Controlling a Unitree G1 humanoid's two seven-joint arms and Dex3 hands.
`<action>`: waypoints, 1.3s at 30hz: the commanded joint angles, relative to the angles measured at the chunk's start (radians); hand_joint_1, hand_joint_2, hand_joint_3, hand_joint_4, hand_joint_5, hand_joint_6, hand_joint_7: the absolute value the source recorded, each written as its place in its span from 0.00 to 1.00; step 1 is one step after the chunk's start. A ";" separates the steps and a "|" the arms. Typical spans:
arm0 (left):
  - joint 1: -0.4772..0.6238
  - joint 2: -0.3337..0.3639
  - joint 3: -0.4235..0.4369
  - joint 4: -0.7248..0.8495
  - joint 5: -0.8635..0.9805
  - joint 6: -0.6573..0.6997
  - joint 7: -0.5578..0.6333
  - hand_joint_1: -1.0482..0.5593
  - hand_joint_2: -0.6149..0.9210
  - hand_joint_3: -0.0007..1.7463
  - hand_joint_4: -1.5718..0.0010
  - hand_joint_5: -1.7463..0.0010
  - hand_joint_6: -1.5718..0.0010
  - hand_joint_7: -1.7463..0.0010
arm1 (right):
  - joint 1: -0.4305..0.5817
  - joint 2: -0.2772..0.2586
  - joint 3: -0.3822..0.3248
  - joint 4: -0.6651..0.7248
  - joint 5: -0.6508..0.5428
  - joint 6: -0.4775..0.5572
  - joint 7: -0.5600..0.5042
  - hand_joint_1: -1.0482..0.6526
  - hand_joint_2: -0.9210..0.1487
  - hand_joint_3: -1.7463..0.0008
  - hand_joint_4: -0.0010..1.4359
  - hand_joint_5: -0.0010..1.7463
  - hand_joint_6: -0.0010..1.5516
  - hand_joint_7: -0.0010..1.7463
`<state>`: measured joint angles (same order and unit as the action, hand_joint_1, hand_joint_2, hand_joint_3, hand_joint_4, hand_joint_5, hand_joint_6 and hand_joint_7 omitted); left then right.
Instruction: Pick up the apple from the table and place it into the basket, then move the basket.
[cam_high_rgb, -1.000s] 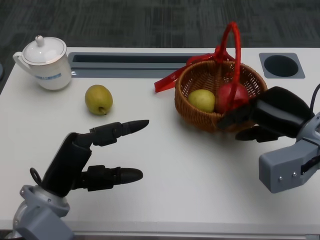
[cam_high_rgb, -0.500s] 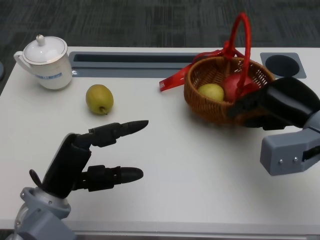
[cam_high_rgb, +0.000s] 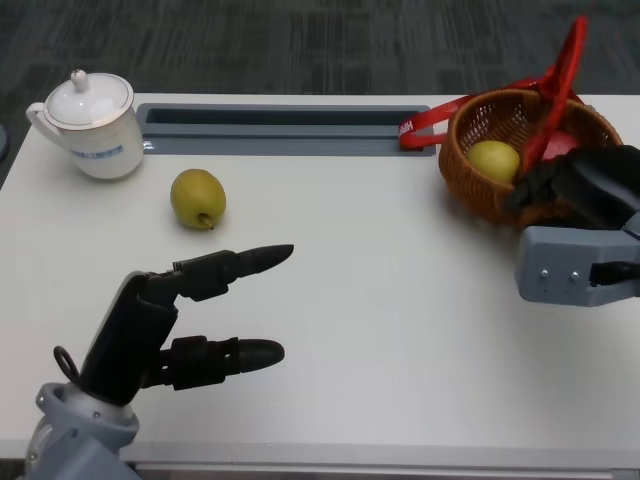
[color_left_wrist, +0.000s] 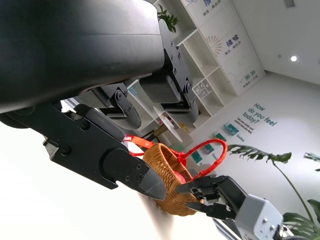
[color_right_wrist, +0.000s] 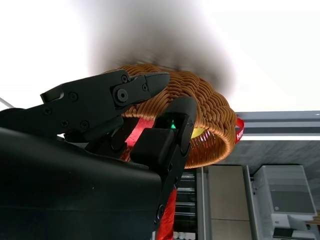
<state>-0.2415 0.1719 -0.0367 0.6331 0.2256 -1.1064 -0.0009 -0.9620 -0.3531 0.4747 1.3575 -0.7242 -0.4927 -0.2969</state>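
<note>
With apple (cam_high_rgb: 562, 146) already in basket (cam_high_rgb: 478, 185) | right hand (cam_high_rgb: 583, 186) gripped rim, moving step | left hand (cam_high_rgb: 165, 320) idle, spread, empty | next: set down, let go

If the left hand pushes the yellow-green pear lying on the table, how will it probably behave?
The yellow-green pear looks rounded and lies on its side, so it would likely roll, probably in a curve. Its smooth skin may slip against the hard black fingers.
</note>
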 joint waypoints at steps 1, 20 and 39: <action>0.025 0.018 0.006 -0.030 -0.016 -0.014 0.000 0.40 0.87 0.00 0.45 0.99 0.50 1.00 | -0.026 0.009 -0.013 0.022 0.010 0.075 0.015 0.51 0.00 0.98 0.74 0.01 0.63 0.01; 0.124 0.045 0.014 -0.112 -0.056 -0.021 -0.012 0.38 0.87 0.00 0.43 0.99 0.48 1.00 | -0.059 0.045 -0.082 0.035 0.046 0.239 0.074 0.46 0.04 0.99 0.64 0.00 0.55 0.00; 0.106 0.036 -0.008 -0.114 -0.093 -0.015 -0.052 0.40 0.87 0.00 0.43 1.00 0.47 1.00 | -0.021 -0.032 -0.025 0.000 0.005 0.004 0.002 0.04 0.08 0.99 0.07 0.00 0.12 0.01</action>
<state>-0.1247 0.1983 -0.0429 0.5164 0.1529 -1.1183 -0.0396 -0.9968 -0.3460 0.4689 1.3697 -0.7450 -0.4727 -0.2946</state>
